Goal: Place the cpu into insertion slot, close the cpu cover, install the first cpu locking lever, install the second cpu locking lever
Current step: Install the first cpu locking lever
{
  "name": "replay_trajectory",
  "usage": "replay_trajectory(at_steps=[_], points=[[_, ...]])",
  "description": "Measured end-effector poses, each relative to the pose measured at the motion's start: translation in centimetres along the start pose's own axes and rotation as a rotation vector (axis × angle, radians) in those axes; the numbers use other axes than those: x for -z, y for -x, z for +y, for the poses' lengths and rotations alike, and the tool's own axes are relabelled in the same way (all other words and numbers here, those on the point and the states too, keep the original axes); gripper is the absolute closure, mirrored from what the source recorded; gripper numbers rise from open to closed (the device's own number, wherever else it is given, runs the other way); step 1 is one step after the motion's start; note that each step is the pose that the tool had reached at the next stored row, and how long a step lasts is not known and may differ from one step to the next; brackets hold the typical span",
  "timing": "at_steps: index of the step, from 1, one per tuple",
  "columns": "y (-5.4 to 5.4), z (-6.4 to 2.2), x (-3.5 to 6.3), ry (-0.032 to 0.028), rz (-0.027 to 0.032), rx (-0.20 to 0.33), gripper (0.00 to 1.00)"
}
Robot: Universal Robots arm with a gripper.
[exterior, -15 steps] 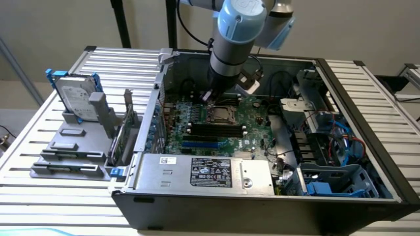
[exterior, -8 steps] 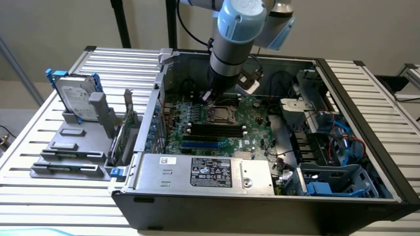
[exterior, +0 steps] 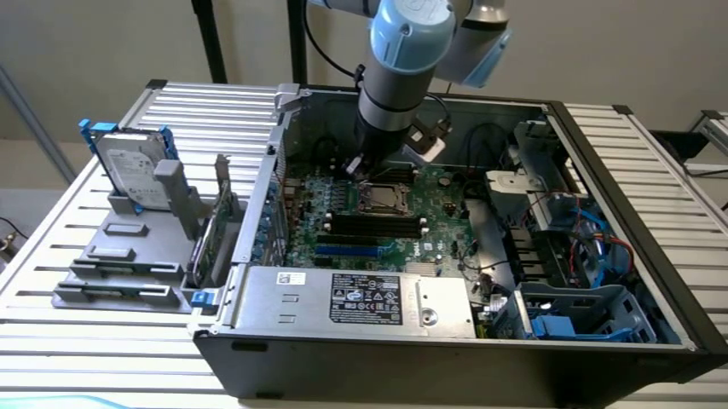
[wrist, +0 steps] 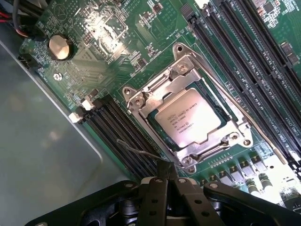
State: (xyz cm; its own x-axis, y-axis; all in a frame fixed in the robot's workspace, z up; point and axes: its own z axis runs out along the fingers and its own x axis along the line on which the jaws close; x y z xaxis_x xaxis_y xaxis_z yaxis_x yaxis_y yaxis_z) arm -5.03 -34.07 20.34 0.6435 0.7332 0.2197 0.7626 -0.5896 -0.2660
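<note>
Grey desk (exterior: 102, 358) holds the open computer (exterior: 341, 366). Closed fingers (wrist: 163, 173) sit right at a thin locking lever (wrist: 141, 150); I think it needs a soft push.

I count one cpu (wrist: 188, 123), one cpu cover (wrist: 162, 89), one coin battery (wrist: 60, 47) and two banks of black memory slots (wrist: 120, 127), all on one green board (wrist: 94, 70). In the exterior view I get one computer case (exterior: 455, 371), one power supply (exterior: 353, 298), one hard drive (exterior: 128, 166) and one robot arm (exterior: 398, 77).
</note>
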Motion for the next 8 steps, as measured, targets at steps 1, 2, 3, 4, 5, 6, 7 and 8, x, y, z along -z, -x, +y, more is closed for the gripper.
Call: replay_trajectory(at_steps=[1,2,3,4,5,6,7,8], points=[[0.03,-0.04,0.01,0.0000,-0.0001,0.000,0.89],[0.07,-0.09,0.03,0.0000,-0.0002,0.000,0.89],[0.11,-0.16,0.08,0.0000,-0.0005,0.000,0.89],[0.15,-0.24,0.13,-0.0001,-0.0003,0.000,0.89],[0.18,-0.32,0.19,-0.0002,0.0000,0.000,0.89],[0.22,-0.40,0.26,-0.0003,0.0002,0.000,0.89],[0.25,-0.47,0.29,-0.0003,0.0002,0.000,0.89],[0.30,-0.54,0.30,-0.0004,0.0004,0.000,0.89]])
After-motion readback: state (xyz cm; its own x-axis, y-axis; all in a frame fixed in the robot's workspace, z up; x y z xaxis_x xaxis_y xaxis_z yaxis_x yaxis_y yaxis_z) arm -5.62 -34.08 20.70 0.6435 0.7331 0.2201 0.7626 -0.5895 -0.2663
